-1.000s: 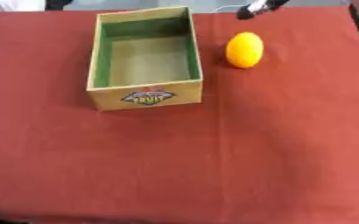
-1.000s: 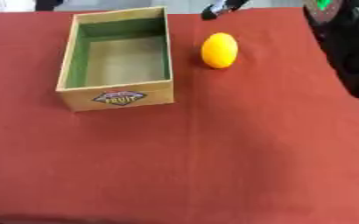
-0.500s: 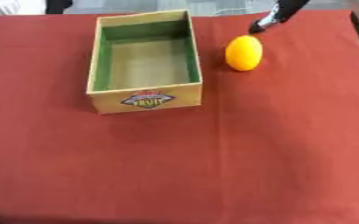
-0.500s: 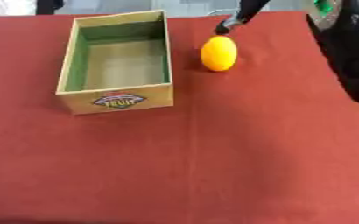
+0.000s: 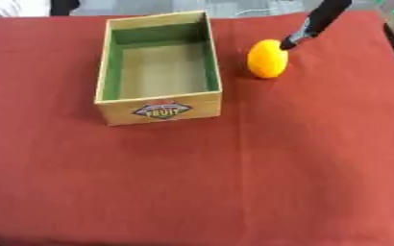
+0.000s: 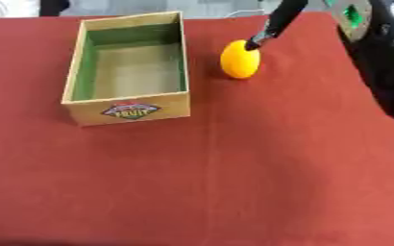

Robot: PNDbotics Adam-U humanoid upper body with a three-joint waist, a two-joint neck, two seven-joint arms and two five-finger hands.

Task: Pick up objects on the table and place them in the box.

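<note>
Over the last second the right hand point(image 5: 311, 25) has come down from the far edge, its fingertip now at the lemon's point(image 5: 267, 58) far side. Whether its fingers are spread cannot be told. The lemon lies on the worktop point(image 5: 301, 158) just right of the box point(image 5: 156, 111), toward the robot from the hand.

The table point(image 5: 234, 182) is covered with a plain red-brown cloth, with no pattern on it. The box point(image 5: 160, 109) near the far left corner is tan outside and green on its inner walls, with a coloured label on the front side. The fruit point(image 5: 267, 58) is yellow-orange, and the right hand point(image 5: 316, 21) above it is black.
</note>
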